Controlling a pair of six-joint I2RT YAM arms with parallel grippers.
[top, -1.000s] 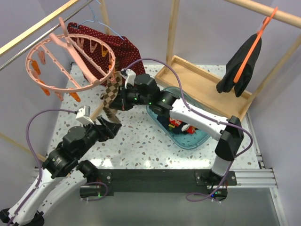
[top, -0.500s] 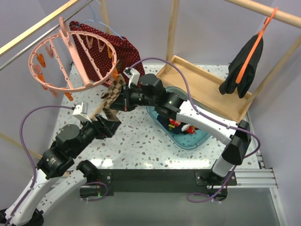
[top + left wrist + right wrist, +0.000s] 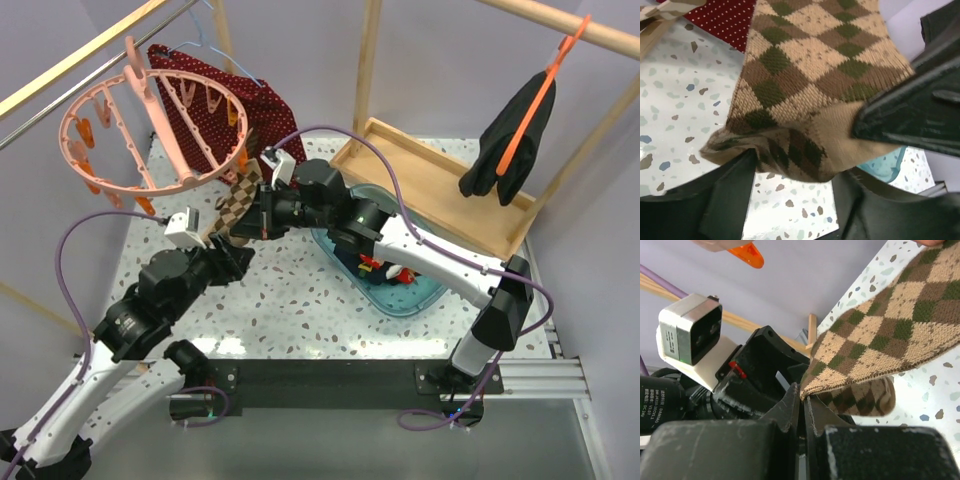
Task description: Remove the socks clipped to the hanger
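argyle sock under pull at the pink ring

the right hand [image 3: 801, 393] is pressed together on the sock's [image 3: 236, 203] edge. the left hand [image 3: 790, 197] has come up under the toe, fingers spread. in the last second the hanger [image 3: 160, 187] has turned a little under the pull. the sock hangs at its near rim, over the counter [image 3: 300, 290]; clip hidden, so likely not free yet.

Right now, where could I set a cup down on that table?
Bare table in front, between the left gripper and teal bin; the wooden tray too. Crowded back left, where the right gripper meets the sock under the hanger.
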